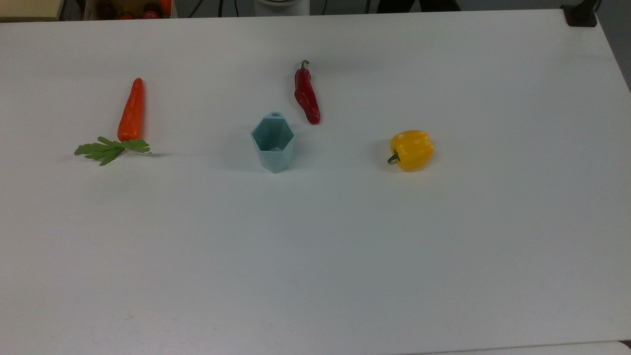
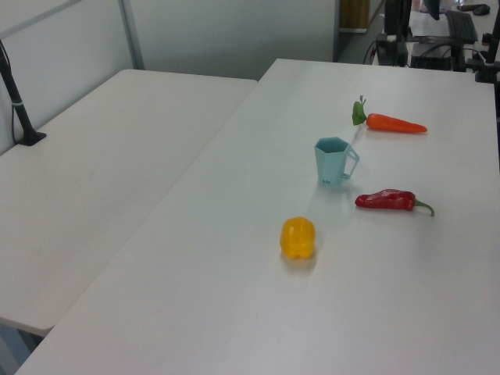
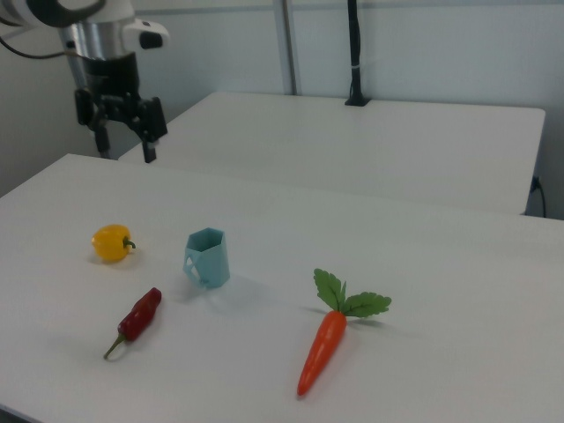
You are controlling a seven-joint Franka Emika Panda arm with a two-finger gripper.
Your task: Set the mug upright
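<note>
— Fingers first: how do they stand?
— Spread wide apart with nothing between them. In the right view the gripper (image 3: 123, 132) hangs high, at about ten o'clock from the mug (image 3: 208, 257) and well apart from it.
— Now run across the top view, left to right.
— On the white table (image 1: 315, 256), the carrot (image 1: 131, 111) lies farthest to the top view's left, its green leaves toward the near edge. Next is the mug (image 1: 272, 142), standing upright on its base, hexagonal rim up, with its handle at twelve o'clock.
— And beyond it?
— The red chili (image 1: 306, 93) lies at about one o'clock from the mug, near but apart. The yellow pepper (image 1: 411, 149) sits at three o'clock, well apart.
— Does the left view agree?
— Yes: the mug (image 2: 333, 161) stands upright between the carrot (image 2: 394, 123) and the yellow pepper (image 2: 298, 237).
</note>
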